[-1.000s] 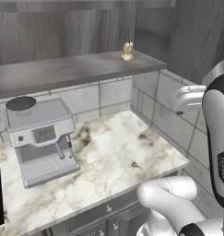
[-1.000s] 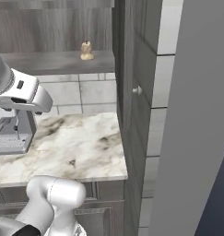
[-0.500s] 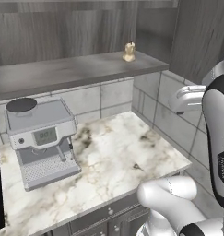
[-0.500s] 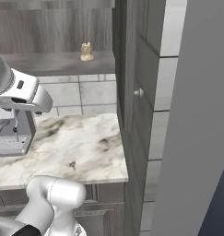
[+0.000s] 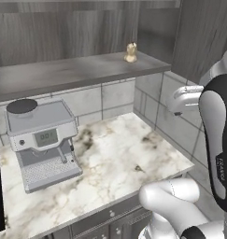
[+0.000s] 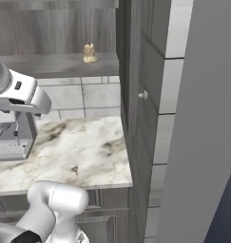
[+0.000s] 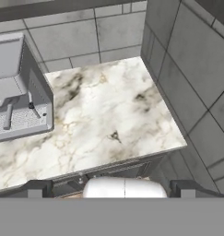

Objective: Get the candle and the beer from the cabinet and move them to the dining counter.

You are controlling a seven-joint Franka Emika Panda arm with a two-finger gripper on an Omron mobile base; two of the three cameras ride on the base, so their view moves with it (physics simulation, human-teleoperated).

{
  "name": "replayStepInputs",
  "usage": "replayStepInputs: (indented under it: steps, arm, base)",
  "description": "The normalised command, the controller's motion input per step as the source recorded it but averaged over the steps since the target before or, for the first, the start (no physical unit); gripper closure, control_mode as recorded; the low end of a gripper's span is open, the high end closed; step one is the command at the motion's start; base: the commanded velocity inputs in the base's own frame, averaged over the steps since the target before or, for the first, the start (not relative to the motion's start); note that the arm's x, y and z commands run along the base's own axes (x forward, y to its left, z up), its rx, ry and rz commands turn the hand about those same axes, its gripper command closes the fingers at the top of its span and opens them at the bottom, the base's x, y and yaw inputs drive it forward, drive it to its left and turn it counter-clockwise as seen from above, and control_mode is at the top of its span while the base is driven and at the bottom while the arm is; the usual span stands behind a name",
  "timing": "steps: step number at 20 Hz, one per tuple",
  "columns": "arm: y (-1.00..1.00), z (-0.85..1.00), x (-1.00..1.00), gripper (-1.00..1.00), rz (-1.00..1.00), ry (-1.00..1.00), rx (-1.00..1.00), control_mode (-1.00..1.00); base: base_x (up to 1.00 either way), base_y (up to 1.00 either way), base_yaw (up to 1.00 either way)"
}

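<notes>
Cream wax marks the candle, standing upright near the front right end of the dark shelf inside the cabinet, with open shelf around it and nothing touching it. No bottle can be made out beside it on the stretch of shelf that is visible.

From the gripper, the candle lies well above and ahead, toward the wall; the hand camera looks down at the marble worktop, so the candle sits outside its field. The fingertips rise at the bottom of that view, set far apart with nothing between them, so the hand is empty and spread wide. In the base views the white wrist hangs at about tile height, below shelf level and to the right of the candle in the left view but to its left in the right view.

Below the gripper and to its left stands the coffee machine on the worktop. A cabinet door with a round knob stands to the right.

My judgement: the reach has barely begun. The hand must rise and tilt toward the shelf, then approach the candle horizontally, since its long axis is vertical and it is short.
</notes>
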Motion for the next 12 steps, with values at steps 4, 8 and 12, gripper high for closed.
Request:
replayStepInputs:
  steps: [4,8,12]
  arm:
    - [0.23,0.04,0.0,-1.0,0.0,-0.14,0.0,-1.0]
    - [0.27,0.16,0.01,-1.0,0.0,-0.21,-0.01,-1.0]
    - [0.03,0.23,0.11,-1.0,0.0,-0.2,0.0,-1.0]
  base:
    - [0.0,0.0,0.0]
    - [0.0,0.0,0.0]
    - [0.0,0.0,0.0]
